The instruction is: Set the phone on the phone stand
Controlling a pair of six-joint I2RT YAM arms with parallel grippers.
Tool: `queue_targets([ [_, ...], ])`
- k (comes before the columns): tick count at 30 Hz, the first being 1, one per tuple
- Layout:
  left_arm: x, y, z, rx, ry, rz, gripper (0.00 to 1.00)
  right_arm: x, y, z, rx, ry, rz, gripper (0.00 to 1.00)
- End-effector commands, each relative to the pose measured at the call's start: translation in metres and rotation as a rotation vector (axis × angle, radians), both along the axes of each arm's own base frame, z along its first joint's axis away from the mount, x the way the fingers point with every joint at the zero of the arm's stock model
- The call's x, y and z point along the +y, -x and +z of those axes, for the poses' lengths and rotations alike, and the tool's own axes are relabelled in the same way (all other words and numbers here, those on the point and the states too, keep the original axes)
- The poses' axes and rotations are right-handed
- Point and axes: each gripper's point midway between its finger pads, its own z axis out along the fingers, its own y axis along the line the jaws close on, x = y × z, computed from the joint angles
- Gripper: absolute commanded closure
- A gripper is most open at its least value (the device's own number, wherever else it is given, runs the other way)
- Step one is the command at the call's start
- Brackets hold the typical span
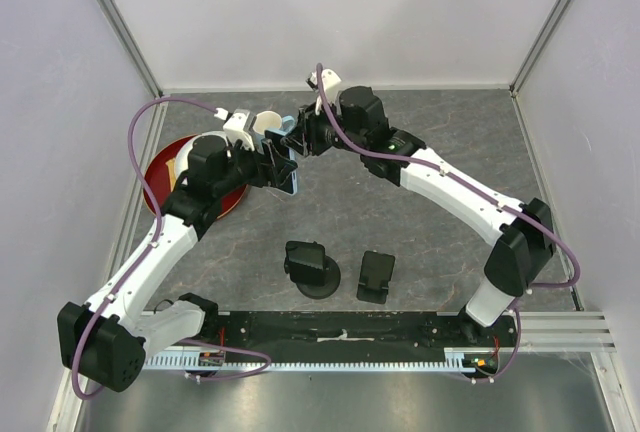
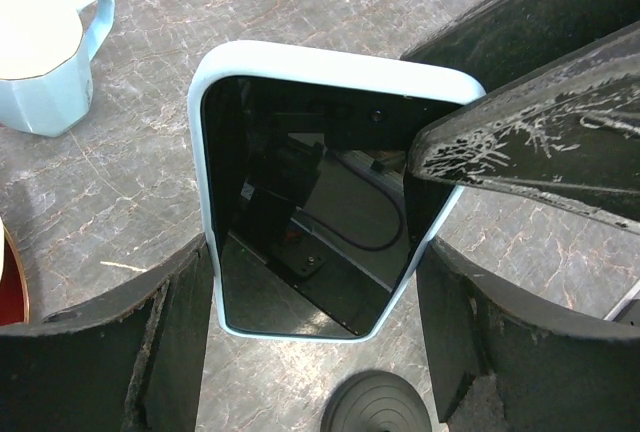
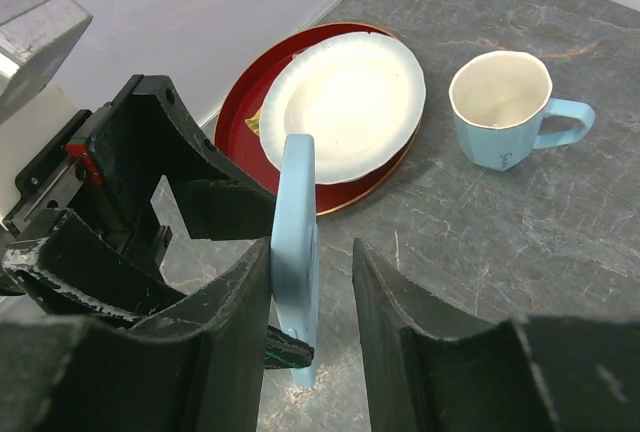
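I've got one phone (image 2: 300,202) up in the air near the single mug (image 3: 500,112); left gripper (image 2: 315,292) pinching its long edges; right gripper (image 3: 310,262) spread around its faces, gap showing on one side; two stands near the bases, round-based stand (image 1: 312,270) and boxy stand (image 1: 376,277); one plate (image 3: 350,102) covers most of one red dish (image 3: 235,117).

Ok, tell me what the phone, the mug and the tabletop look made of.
The phone has a glossy glass front, showing reflections, in a matte pale-blue case, probably silicone or plastic. The mug looks like glazed ceramic: faceted, soft sheen. The tabletop is grey veined stone, or laminate imitating it.
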Motion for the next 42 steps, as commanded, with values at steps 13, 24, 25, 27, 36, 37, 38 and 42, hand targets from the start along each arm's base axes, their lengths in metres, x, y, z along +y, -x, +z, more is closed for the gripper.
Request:
queue_targets([
  [13, -0.005, -0.005, 0.044, -0.158, 0.009, -0.022, 0.98, 0.014, -0.004, 0.01, -0.053, -0.043, -0.023, 1.0],
  [24, -0.002, -0.004, 0.044, -0.135, 0.016, 0.007, 0.41, -0.061, -0.017, 0.042, -0.252, -0.105, -0.337, 1.0],
  [25, 0.0, -0.005, 0.044, -0.139, 0.015, 0.017, 0.4, -0.069, -0.019, 0.046, -0.268, -0.113, -0.369, 1.0],
  [27, 0.005, -0.004, 0.048, -0.152, 0.015, 0.043, 0.38, -0.094, -0.024, 0.047, -0.279, -0.113, -0.45, 1.0],
  [36, 0.011, -0.001, 0.052, -0.182, 0.023, 0.071, 0.23, -0.201, -0.05, 0.033, -0.285, -0.081, -0.686, 1.0],
  [37, 0.011, -0.001, 0.052, -0.181, 0.023, 0.068, 0.23, -0.209, -0.051, 0.031, -0.286, -0.074, -0.705, 1.0],
  [38, 0.011, -0.001, 0.051, -0.181, 0.022, 0.068, 0.23, -0.222, -0.05, 0.029, -0.289, -0.062, -0.733, 1.0],
  [42, 0.01, -0.001, 0.051, -0.178, 0.021, 0.066, 0.23, -0.255, -0.045, 0.009, -0.322, 0.105, -0.811, 1.0],
])
